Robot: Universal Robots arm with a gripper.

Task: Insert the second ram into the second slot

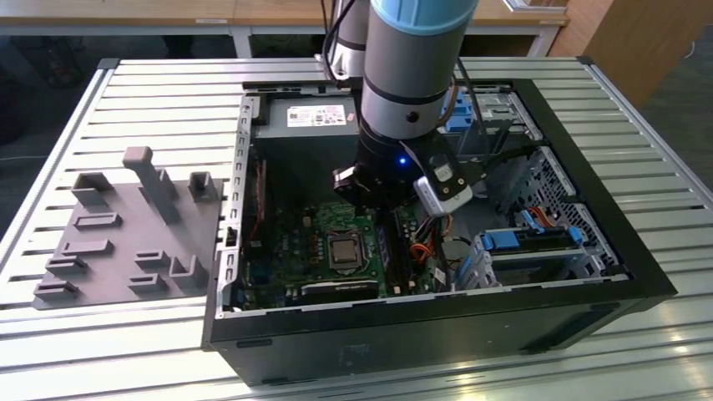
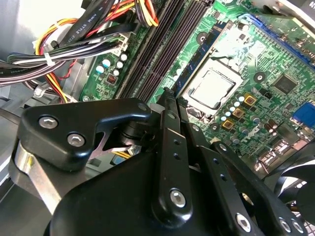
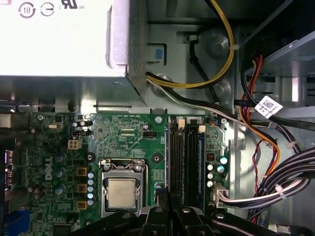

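Over the green motherboard (image 3: 123, 137), the end effector (image 3: 165, 199) hovers at the dark memory slots (image 3: 189, 162); its grip I cannot tell, so the insertion is underway or just done.

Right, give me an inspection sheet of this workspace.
Surface: slatted metal table bears the open computer case.
Job's things: memory slots beside the processor; a blue strip along them, second ram not told apart.
Clutter: grey fixture on the exterior view's left.
Gripper: low over the motherboard, at the slots' end.
Cables: tied wire bundles beside the slots.
Surroundings: wooden furniture behind the table.
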